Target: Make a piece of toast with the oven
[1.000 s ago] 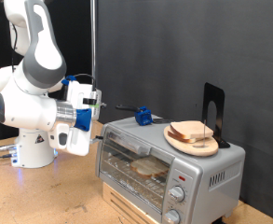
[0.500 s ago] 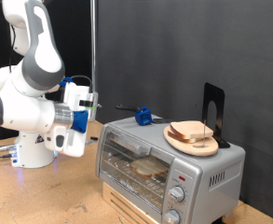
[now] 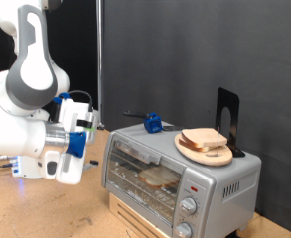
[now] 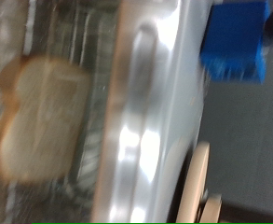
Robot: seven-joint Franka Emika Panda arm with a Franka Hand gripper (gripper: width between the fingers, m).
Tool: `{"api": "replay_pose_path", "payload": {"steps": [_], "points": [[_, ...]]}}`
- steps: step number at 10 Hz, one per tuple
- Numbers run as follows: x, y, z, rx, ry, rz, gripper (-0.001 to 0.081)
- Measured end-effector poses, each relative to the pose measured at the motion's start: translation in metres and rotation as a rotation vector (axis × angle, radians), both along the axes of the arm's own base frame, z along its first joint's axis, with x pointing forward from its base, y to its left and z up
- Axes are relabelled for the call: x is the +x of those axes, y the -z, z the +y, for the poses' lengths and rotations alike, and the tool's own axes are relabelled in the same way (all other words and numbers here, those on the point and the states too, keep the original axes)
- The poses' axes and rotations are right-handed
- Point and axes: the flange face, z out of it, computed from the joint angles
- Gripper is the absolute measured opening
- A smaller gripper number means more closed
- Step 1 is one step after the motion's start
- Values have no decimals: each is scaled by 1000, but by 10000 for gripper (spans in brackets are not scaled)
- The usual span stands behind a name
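The oven (image 3: 220,177) is a silver box at the exterior view's right, its glass door shut. Through the glass the piece of toast (image 3: 157,178) lies on the wire rack. My gripper (image 3: 93,125) hangs to the exterior view's left of the oven, a short gap from its side, touching nothing. In the wrist view no fingers show; it looks close at the oven's door handle (image 4: 136,121), with the piece of toast (image 4: 38,117) pale behind the glass.
A plate of bread slices (image 3: 205,145) rests on the oven's top, beside a small blue object (image 3: 153,124) and a black upright stand (image 3: 226,117). The oven stands on a wooden box (image 3: 135,216). A black curtain hangs behind.
The arm has drawn back from the oven's side, moving to the exterior view's left and a little lower. The oven and the bread have not moved.
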Motion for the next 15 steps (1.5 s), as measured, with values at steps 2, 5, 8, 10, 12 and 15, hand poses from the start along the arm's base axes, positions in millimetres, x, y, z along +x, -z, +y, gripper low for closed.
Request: {"api": "replay_pose_path", "payload": {"steps": [2, 5, 8, 10, 12, 15], "points": [[10, 6, -3, 2, 5, 4, 808], [15, 0, -11, 31, 2, 51, 808], [48, 4, -46, 30, 38, 70, 808], [72, 10, -66, 39, 78, 63, 808], [101, 18, -77, 49, 109, 74, 808], [143, 31, -84, 65, 193, 82, 808]]}}
